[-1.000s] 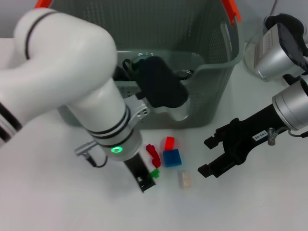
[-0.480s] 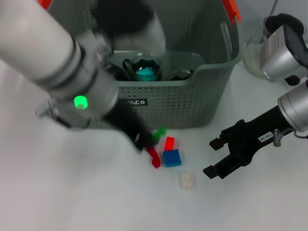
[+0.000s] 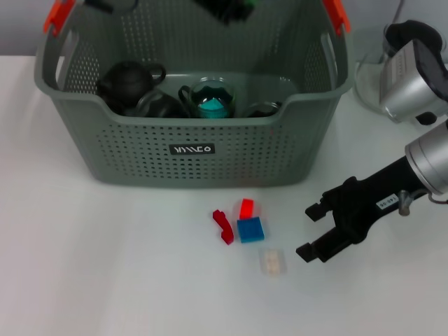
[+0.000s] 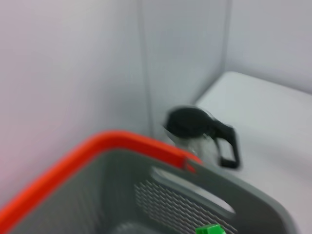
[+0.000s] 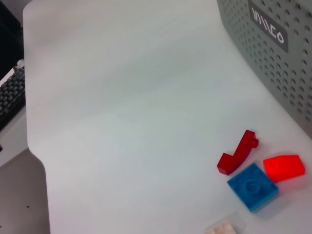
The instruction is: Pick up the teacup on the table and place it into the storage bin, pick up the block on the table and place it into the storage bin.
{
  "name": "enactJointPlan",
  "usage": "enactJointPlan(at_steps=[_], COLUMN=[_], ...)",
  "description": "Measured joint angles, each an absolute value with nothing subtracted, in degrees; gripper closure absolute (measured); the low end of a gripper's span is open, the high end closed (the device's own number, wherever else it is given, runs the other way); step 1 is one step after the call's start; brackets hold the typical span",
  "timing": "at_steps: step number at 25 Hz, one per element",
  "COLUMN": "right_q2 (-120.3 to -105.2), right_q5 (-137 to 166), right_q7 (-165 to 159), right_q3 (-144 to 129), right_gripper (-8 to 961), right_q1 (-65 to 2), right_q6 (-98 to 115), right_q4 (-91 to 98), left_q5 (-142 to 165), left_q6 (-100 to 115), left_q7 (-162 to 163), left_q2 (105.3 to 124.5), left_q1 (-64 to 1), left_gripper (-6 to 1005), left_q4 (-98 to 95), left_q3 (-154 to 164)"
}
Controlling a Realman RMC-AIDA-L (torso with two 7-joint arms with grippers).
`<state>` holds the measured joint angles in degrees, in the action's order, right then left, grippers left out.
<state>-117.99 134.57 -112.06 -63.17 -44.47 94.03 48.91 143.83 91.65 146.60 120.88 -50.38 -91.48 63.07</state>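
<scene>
- Bin (image 3: 189,140): grey-green perforated basket, far centre of the white table (image 3: 105,266); orange handle ends, black label w/ white letters on near wall.
- Inside bin: black teapot (image 3: 126,80) at left; glass teacup (image 3: 210,98) w/ teal inside near centre, upright; more dark ware beside them, too hidden to tell.
- Left gripper (image 3: 227,8): above the bin's far side, only a dark blurred bit at the top edge of head view. Clamped on a green block (image 4: 209,229); in left wrist view the block shows over the bin interior, clear of the floor.
- Left wrist view also: orange rim, grey wall w/ handle slot, and a black-lidded glass kettle (image 4: 200,129) on the table beyond the bin's corner.
- Right gripper (image 3: 311,231): black, low over the table at near right, fingers apart, holding nothing; points left toward the loose blocks, close to them but not touching.
- Loose blocks on table, just near of bin front, right of centre:
  - red curved piece (image 3: 222,225), leftmost
  - red block (image 3: 246,208), small, nearest the bin
  - blue block (image 3: 250,229), square flat w/ one stud, just beside the red one
  - clear block (image 3: 271,262), pale, nearest of the group, just apart from the blue.
- Right arm's silver wrist at far right edge.
</scene>
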Motion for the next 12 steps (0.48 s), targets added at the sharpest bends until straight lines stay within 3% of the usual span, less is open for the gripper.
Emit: enactJointPlan(at_steps=[5,12], right_q2=[-118.23,-118.39], right_q5=[134.6,134.6], right_q7=[-112.1,-112.1], right_q3=[-63.3,-63.5], right_gripper=[11,9], right_q1=[-44.5,-44.9], right_q6=[94.0,93.9], right_q4=[49.1,49.1], left_q5=[144.0,146.6], left_q6=[80.8,71.3], left_q7=[146.6,146.9], left_q2=[117.68,117.56], left_q1=[-56.7,-60.0], left_gripper=[880,881], left_q4=[-74.0,-64.2], left_q3=[62.1,61.7])
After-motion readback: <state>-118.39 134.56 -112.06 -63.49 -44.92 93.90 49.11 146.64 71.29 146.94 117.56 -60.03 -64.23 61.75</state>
